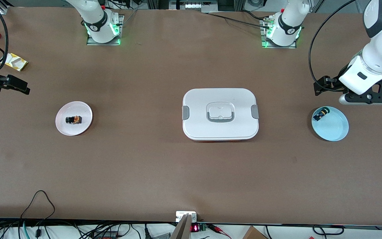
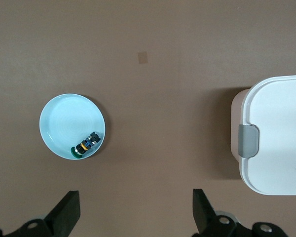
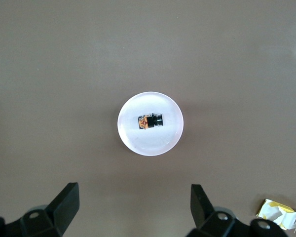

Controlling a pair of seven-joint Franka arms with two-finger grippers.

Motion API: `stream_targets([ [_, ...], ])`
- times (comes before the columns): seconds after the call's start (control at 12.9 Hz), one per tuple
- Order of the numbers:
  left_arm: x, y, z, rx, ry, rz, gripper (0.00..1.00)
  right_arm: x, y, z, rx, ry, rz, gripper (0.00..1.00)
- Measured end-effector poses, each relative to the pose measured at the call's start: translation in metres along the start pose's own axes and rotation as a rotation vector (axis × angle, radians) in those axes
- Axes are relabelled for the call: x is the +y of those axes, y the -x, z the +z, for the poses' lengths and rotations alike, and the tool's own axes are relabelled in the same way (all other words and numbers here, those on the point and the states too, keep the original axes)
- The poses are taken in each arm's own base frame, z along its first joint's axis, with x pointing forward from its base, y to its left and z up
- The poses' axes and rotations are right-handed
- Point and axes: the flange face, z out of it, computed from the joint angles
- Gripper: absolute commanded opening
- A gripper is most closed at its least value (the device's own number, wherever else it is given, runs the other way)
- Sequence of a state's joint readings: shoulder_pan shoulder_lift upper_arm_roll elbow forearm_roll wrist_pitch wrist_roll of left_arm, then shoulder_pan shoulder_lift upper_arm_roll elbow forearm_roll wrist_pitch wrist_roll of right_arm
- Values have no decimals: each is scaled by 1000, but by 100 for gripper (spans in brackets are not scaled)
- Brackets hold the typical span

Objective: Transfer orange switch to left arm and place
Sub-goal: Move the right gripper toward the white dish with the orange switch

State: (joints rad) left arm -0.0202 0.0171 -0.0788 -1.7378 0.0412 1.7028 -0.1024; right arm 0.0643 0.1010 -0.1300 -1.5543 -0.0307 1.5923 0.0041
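Orange switch (image 3: pixel 149 121) lies on the pink plate (image 3: pixel 138 140), below my right claw (image 3: pixel 130 207), whose jaws stand open. I hold still, high above it. Left claw (image 2: pixel 133 210) waits open beside the box (image 1: pixel 220 132).

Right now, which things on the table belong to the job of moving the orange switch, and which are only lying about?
For the job:
- orange switch, lying on the pink plate
- box, in the middle, to be avoided
- left gripper, open, near the blue plate
- right gripper, open, above the pink plate

Lying about:
- green switch, on the blue plate
- yellow wrapper, near the right arm's end
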Motion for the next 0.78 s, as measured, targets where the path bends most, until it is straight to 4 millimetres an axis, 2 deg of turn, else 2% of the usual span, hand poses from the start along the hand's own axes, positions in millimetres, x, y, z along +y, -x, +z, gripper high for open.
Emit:
stream_targets([
  [0.54, 0, 0, 0, 0, 0, 0, 100, 0, 0, 0, 0, -1, 0, 100],
  [0.78, 0, 0, 0, 0, 0, 0, 100, -1, -4, 8, -12, 1, -1, 100],
])
